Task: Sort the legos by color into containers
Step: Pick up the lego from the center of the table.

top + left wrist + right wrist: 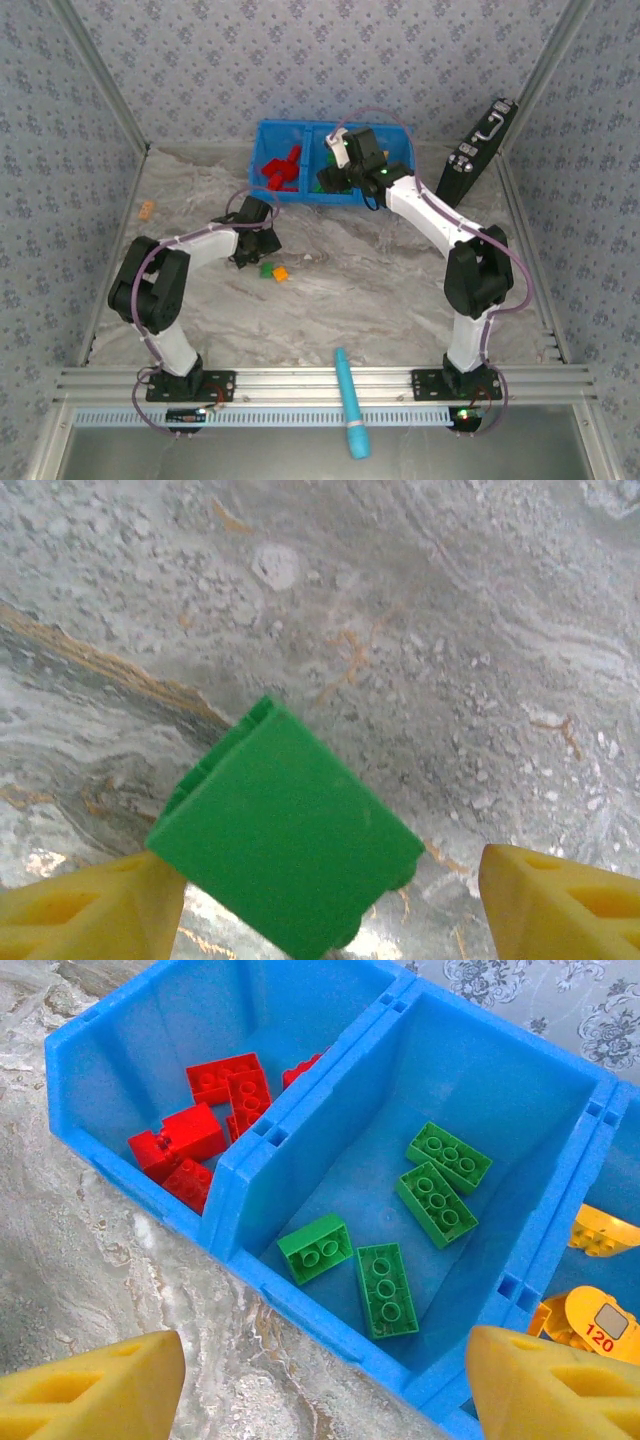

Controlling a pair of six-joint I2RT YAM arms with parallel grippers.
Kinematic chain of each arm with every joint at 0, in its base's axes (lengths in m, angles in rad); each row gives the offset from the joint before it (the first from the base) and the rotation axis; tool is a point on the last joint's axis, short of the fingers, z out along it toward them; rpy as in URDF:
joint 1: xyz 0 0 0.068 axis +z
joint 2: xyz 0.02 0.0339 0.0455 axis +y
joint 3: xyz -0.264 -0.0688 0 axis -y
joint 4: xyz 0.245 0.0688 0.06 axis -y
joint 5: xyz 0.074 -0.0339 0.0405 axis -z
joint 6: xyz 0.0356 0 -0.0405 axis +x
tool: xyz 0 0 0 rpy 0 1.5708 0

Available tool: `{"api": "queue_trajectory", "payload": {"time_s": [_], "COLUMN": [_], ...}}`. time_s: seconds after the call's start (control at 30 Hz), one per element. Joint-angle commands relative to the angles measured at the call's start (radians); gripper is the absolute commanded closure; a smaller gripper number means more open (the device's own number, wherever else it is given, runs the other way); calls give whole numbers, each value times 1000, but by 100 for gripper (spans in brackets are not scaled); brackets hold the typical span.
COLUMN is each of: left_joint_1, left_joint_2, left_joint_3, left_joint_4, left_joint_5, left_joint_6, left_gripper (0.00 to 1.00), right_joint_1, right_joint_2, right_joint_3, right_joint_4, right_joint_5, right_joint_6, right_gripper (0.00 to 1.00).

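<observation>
Tabletop (380, 290) with a grey marbled surface, viewed from above. A blue bin (300, 198) of three containers sits at twelve o'clock. The right gripper (320, 1390) hovers at the bin's near wall, yellow fingers spread wide with nothing between them. Its wrist view shows red legos (225, 1090) in the left container, four green legos (440, 1205) in the middle one and yellow-orange pieces (590, 1320) in the right one. Just left of the table's centre, the left gripper (320, 910) straddles a loose green lego (285, 840) on the table, jaws parted; whether a finger touches it cannot be told. An orange lego (281, 273) lies just beside it at three o'clock. A teal pen (350, 405) lies at six o'clock, a black device (478, 150) at two o'clock.
</observation>
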Motion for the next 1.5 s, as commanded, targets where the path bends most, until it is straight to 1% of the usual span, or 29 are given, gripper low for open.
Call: {"api": "queue_trajectory", "payload": {"time_s": [0.0,0.17,0.4,0.5,0.63,0.8,0.93,1.07,1.23,1.33,1.47], "left_joint_1": [4,4,5,8,16,20,20,16,1,-10,-27], "left_joint_2": [6,41,67,61,52,40,21,-21,-72,-67,4], "left_joint_3": [24,52,65,54,51,63,66,91,210,327,516], "left_joint_4": [5,20,15,12,4,-16,-35,-77,-125,-137,-126], "left_joint_5": [-55,-46,-37,-40,-44,-50,-49,-52,-55,-53,-23], "left_joint_6": [-6,-11,-7,-5,6,27,47,77,124,164,218], "left_gripper": [23,23,29,35,49,60,67,68,68,68,68], "right_joint_1": [-6,-8,-13,-15,-20,-22,-24,-25,-36,-36,-20], "right_joint_2": [-37,-33,-28,-28,-28,-27,-27,-31,-67,-125,-207], "right_joint_3": [-1,-12,-18,-21,-26,-34,-40,-44,-96,-216,-378], "right_joint_4": [6,5,-1,-1,-1,-6,-7,-13,-15,18,46], "right_joint_5": [-15,-21,-18,-13,-12,-6,0,12,23,33,-3], "right_joint_6": [12,14,11,9,9,9,10,7,33,85,173], "right_gripper": [24,24,24,24,24,24,24,25,25,25,25]}}
